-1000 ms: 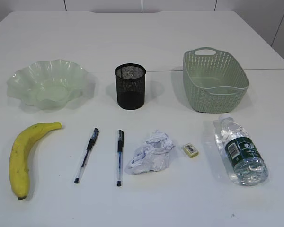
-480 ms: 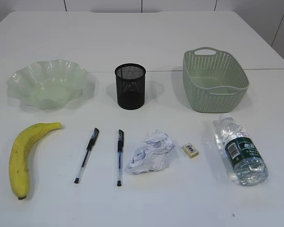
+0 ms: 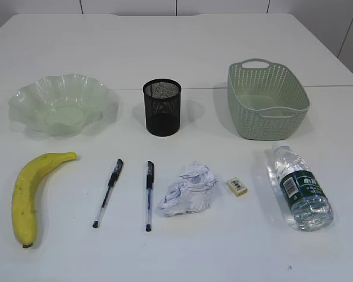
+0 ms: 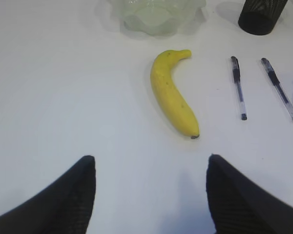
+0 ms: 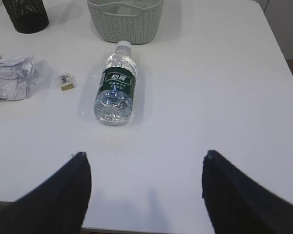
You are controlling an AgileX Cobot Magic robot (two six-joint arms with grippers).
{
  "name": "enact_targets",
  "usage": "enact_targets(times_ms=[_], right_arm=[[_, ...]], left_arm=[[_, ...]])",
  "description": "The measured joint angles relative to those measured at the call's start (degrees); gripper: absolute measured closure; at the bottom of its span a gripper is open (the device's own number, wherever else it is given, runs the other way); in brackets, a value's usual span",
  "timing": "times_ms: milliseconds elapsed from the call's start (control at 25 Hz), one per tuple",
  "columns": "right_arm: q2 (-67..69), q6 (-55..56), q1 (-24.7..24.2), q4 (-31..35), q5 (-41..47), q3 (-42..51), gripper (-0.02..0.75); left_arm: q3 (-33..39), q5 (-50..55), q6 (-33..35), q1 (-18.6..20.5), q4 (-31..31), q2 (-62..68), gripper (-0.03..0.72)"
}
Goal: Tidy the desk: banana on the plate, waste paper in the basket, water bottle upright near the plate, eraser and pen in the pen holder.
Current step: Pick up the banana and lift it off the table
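nothing is sorted yet: banana [image 3: 28, 195], two pens [image 3: 108, 191], paper [image 3: 187, 190], eraser [image 3: 236, 186] and the lying bottle [image 3: 299, 188] line the table's [image 3: 176, 53] near edge, with plate [image 3: 60, 104], holder [image 3: 162, 107] and basket [image 3: 266, 100] behind. i keep both sets of fingers wide apart, empty, ready.

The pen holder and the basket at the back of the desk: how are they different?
The pen holder is black wire mesh; the basket is pale green with a woven pattern. The pen holder is a narrow round cylinder; the basket is wide, roughly rectangular, with a handle at its rim. The pen holder stands mid-desk; the basket sits to its right. Both stand upright and look empty.
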Motion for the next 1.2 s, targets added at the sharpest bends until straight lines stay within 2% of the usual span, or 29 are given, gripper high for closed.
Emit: enact_targets(times_ms=[440,640,760,960,1200], right_arm=[[0.0,0.0,0.0,0.0,-0.5,-0.4,0.205],[1.0,0.0,0.0,2.7,-9.3,-1.2,0.205],[6.6,0.0,0.0,5.7,-14.3,-1.2,0.205],[20.4,0.0,0.0,6.7,-23.8,-2.2,0.206],[35.2,0.0,0.0,6.7,-27.5,-7.9,0.211]], left_arm=[[0.0,0.0,0.0,0.0,-0.5,0.0,0.195],[0.0,-0.4,0.0,0.0,-1.4,0.0,0.201],[0.0,-1.0,0.0,0.0,-1.8,0.0,0.209],[-2.0,-5.5,0.0,0.0,-2.3,0.2,0.212],[-5.9,-6.9,0.0,0.0,-2.4,10.0,0.211]])
